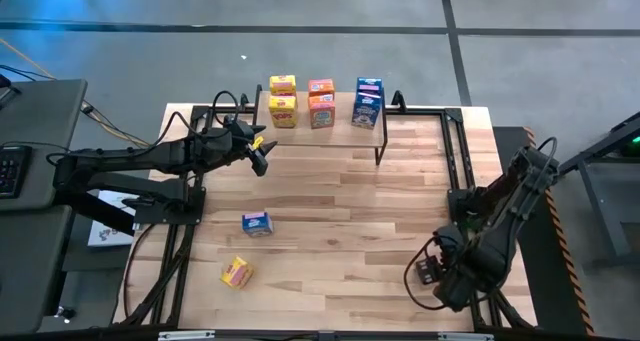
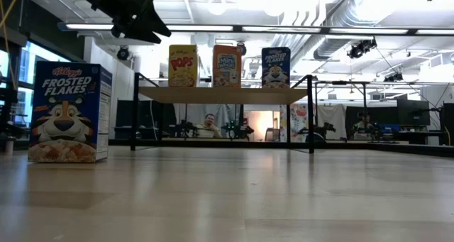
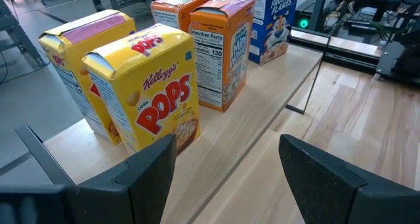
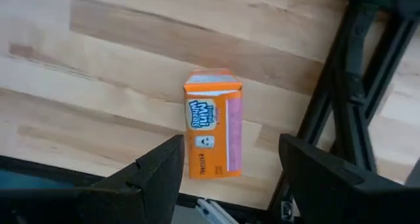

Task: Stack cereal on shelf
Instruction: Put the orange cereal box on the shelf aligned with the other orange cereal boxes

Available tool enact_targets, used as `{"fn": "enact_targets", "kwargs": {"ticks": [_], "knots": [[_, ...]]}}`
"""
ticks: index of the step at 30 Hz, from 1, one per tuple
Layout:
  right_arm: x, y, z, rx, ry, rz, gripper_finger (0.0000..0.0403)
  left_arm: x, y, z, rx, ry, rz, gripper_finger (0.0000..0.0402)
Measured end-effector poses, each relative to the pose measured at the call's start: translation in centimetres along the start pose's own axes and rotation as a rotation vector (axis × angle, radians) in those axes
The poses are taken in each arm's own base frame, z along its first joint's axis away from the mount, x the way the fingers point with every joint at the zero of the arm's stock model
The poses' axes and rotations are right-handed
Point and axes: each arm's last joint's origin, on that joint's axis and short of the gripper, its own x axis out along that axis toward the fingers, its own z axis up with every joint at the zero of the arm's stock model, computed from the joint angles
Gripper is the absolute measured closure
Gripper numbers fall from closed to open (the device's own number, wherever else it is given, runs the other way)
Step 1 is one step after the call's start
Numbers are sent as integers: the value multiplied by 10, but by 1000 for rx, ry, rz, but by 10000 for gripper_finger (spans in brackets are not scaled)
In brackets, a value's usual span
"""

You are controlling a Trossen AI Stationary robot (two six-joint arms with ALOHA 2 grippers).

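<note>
The shelf [image 1: 400, 113] stands at the table's far edge and carries two yellow, two orange and two blue cereal boxes, each colour in its own column. My left gripper [image 1: 262, 156] hovers open just left of and in front of the shelf, facing the front yellow box [image 3: 154, 86]. A blue box [image 1: 256, 223] stands upright on the tabletop, and a yellow box [image 1: 237, 272] lies nearer the front. My right gripper [image 4: 230, 148] points down, open, above an orange box [image 4: 213, 122] that stands upright on the table near the near right corner.
Black frame rails [image 1: 455, 161] run along the table's sides, and one passes close beside the orange box [image 4: 341, 112]. The wood between the shelf and the loose boxes is bare. A keyboard and a dark side table [image 1: 30, 151] sit beyond the left edge.
</note>
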Motion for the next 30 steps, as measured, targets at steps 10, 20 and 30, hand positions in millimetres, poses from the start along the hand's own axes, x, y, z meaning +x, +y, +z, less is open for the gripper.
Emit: {"fn": "enact_targets", "kwargs": {"ticks": [10, 20, 30], "knots": [[27, 3, -8, 12, 30, 36, 162, 0, 0, 0, -1, 0, 0, 140], [38, 5, -9, 17, 44, 53, 162, 0, 0, 0, -1, -1, 1, 140], [49, 10, -14, 13, 25, 8, 162, 0, 0, 0, -2, -2, 1, 140]]}}
